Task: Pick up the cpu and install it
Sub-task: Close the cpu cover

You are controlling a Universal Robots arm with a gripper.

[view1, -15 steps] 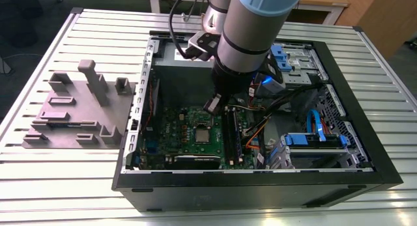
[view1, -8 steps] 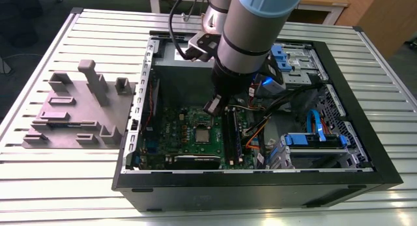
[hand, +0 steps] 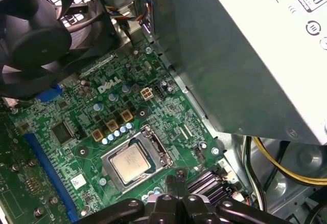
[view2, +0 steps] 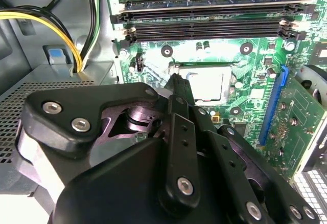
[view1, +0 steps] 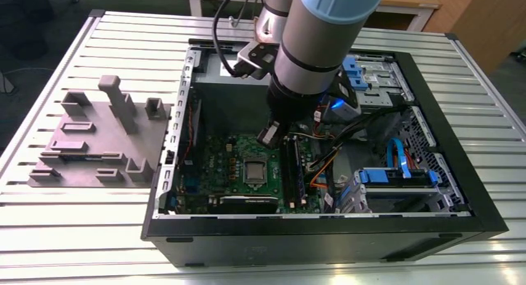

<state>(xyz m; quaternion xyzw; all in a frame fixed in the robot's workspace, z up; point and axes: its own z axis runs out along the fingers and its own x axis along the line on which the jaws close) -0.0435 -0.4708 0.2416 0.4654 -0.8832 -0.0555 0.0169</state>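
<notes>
Cpu (hand: 132, 161) seated in its socket, pincer (hand: 176, 179) just above it, seemingly closed and empty, motherboard (hand: 87, 132) below.

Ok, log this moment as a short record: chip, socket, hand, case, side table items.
chip: small square cpu with a silver-grey metal top, lying flat in the motherboard socket
socket: metal frame around the chip, on the green motherboard
hand: black hand above the board beside the socket, holding nothing visible; open or shut unclear
case: open black computer case, lying on its side on the slatted metal table
side item: grey moulded parts holder on the exterior view's left
</notes>
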